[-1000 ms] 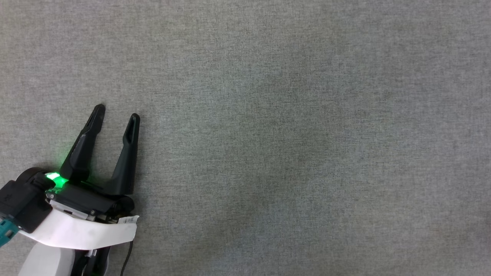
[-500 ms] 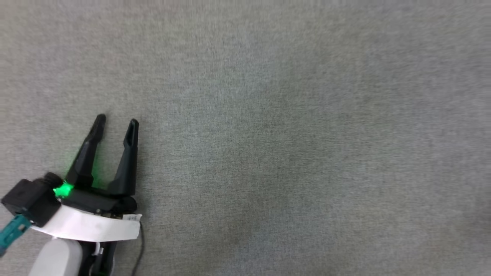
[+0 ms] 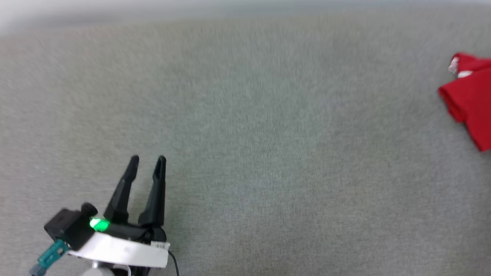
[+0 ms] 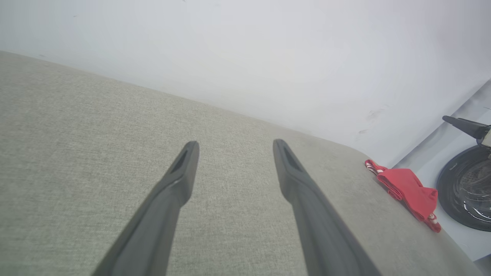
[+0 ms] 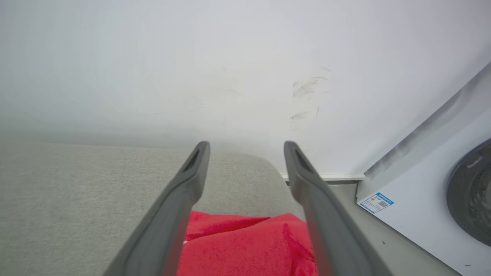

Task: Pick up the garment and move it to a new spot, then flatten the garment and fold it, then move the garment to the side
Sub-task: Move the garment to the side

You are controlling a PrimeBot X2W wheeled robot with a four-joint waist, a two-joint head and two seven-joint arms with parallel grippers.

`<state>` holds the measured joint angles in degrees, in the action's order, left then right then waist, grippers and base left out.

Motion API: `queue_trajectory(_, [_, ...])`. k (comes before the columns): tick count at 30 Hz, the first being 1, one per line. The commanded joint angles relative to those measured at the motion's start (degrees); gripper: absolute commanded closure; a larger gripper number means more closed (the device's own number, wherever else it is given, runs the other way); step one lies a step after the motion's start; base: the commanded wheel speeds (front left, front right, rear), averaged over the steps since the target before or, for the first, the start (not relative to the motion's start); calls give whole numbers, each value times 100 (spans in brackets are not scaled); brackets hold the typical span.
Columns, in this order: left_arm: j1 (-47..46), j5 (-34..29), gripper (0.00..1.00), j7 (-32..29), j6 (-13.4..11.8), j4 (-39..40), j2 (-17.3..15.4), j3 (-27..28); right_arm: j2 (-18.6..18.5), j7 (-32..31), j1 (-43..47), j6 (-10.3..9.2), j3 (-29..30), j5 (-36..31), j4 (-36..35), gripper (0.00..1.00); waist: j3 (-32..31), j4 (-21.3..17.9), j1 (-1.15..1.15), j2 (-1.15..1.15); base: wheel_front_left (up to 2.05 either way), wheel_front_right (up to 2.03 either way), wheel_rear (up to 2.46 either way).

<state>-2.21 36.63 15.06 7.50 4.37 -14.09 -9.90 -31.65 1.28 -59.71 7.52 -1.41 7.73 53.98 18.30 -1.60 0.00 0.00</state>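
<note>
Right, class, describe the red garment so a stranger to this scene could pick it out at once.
Start at the wide grey fabric surface and follow it to its right end, beside the washing machine. There lies the garment, a compact bundle. It is bright red with red-white striped trim, among grey and white.

The tabletop (image 3: 245, 134) before me is covered with a grey woven cloth, which lies flat and smooth. Its far edge runs along a white wall (image 4: 268, 57), and the far corner on my right side is rounded. Directly on the cloth lies the garment (image 3: 470, 101), red and folded into a small flat bundle, with red-white striped trim showing at its ends. It rests far to my right, near the rounded corner and close to the right edge
</note>
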Motion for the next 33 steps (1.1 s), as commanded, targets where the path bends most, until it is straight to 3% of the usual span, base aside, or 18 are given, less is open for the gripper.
queue_trajectory(1, [160,9,0,9,-1,22,33,3,-79,137,468,-7,-304,326,-318,0,-718,110,0,0,0,0,0])
queue_trajectory(6, [558,17,0,8,-1,-19,269,65,-683,640,2218,-8,-1174,1544,-2204,0,-1317,201,0,0,0,0,0])
queue_trajectory(10, [812,-79,0,9,0,-114,336,61,-918,1052,3654,-6,-993,1821,-3307,0,-1678,259,0,0,0,0,0])
queue_trajectory(12, [898,-128,0,9,0,-107,377,85,-841,1198,4309,-8,-716,1747,-3713,0,-1820,302,0,0,0,0,0])
queue_trajectory(17, [1041,-309,0,9,-1,-62,250,-99,-226,1380,5798,-6,142,919,-4748,0,-1957,404,0,0,0,0,0])
queue_trajectory(19, [1100,-388,0,8,0,-9,200,-176,401,1388,6165,-7,739,690,-5344,0,-1974,427,0,0,0,0,0])
queue_trajectory(24, [1192,-589,0,9,0,-9,227,-79,1514,1384,7008,-10,1364,-9,-6520,0,-1989,473,0,0,0,0,0])
queue_trajectory(28, [1277,-847,0,9,0,-5,260,43,2121,1383,7535,-6,1467,-453,-7097,0,-2024,533,0,0,0,0,0])
queue_trajectory(33, [1393,-1063,0,8,0,52,324,279,2564,1386,7960,-8,1404,-750,-7367,0,-2055,576,0,0,0,0,0])
